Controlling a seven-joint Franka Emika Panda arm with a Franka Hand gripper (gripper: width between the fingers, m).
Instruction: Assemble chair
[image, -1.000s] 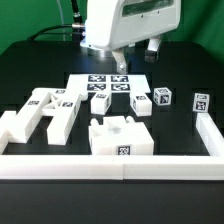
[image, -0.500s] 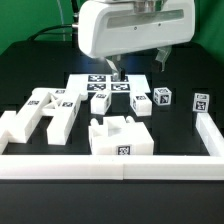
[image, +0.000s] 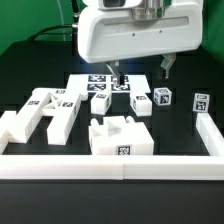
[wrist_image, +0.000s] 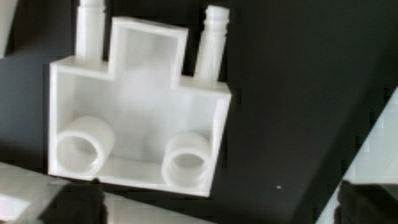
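The chair lies in separate white pieces with marker tags. A large blocky piece (image: 38, 113) is at the exterior view's left and a notched block (image: 120, 138) sits front centre. Three small pieces (image: 142, 102) (image: 163, 96) (image: 200, 101) stand in a row at the right. My gripper (image: 141, 69) hangs open above the table's middle, behind those pieces, with nothing between its fingers. In the wrist view a flat chair piece (wrist_image: 143, 110) with two pegs and two round sockets lies beyond the open gripper (wrist_image: 214, 208), not between the dark fingertips (wrist_image: 63, 205).
The marker board (image: 92, 85) lies flat under and just left of the gripper. Long white border rails run along the front (image: 110, 166) and the right side (image: 210, 135). The table is black.
The hand has come lower and looms larger in the exterior view. Its fingers now show farther apart and closer to the marker board. No piece has moved.
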